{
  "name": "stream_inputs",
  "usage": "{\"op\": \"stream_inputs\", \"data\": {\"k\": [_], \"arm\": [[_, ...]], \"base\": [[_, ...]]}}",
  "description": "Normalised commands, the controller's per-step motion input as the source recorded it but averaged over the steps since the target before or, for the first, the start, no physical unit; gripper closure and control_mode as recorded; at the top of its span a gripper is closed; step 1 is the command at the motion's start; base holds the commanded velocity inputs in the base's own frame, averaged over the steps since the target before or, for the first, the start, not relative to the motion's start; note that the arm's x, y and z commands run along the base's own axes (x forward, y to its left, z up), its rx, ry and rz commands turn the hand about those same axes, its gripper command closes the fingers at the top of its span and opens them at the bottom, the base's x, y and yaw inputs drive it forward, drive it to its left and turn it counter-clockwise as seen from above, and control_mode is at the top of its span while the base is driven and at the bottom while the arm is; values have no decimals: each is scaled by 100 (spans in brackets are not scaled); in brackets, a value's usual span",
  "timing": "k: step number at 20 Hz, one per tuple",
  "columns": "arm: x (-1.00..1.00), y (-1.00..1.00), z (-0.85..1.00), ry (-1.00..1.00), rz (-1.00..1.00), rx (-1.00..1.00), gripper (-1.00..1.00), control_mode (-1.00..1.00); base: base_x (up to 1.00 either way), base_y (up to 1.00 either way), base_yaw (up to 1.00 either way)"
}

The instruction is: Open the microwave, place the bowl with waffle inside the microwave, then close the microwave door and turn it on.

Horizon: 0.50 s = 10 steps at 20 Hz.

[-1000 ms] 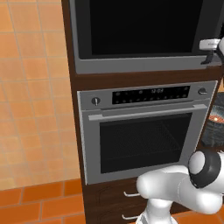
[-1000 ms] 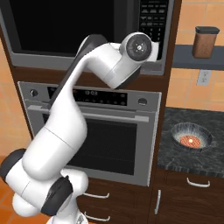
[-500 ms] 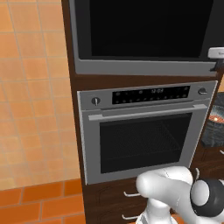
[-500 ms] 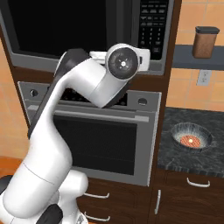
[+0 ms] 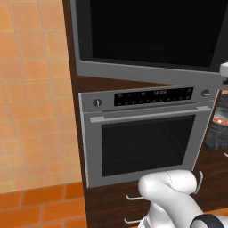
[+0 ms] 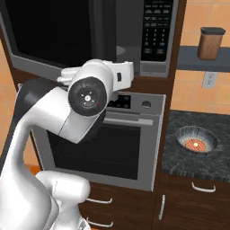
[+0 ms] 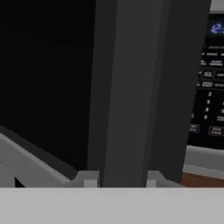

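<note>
The white arm reaches up, its two-finger gripper (image 7: 119, 180) clamped around the dark vertical bar handle (image 7: 131, 87) of the glossy black glass microwave door (image 6: 54, 31). The silver-framed built-in microwave (image 5: 147, 38) sits directly above the brushed steel oven (image 5: 142, 138).

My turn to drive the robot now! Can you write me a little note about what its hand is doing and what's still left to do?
Gripper: shut on the microwave door handle, one fingertip on each side of the dark bar.
Microwave door: swung out a little; a gap shows beside the button panel.
Bowl with waffle: on the dark counter right of the oven, untouched.
Done: handle gripped, door started.
Left: pull the door fully open, put the bowl inside, close the door, turn it on.
</note>
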Motion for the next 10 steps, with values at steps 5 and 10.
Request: {"op": "stream_inputs", "data": {"k": [5, 10], "arm": [[-73, 49, 26, -9, 3, -12, -100, -100], [-57, -9, 54, -17, 12, -5, -100, -100]], "base": [[0, 0, 0], [0, 0, 0]]}}
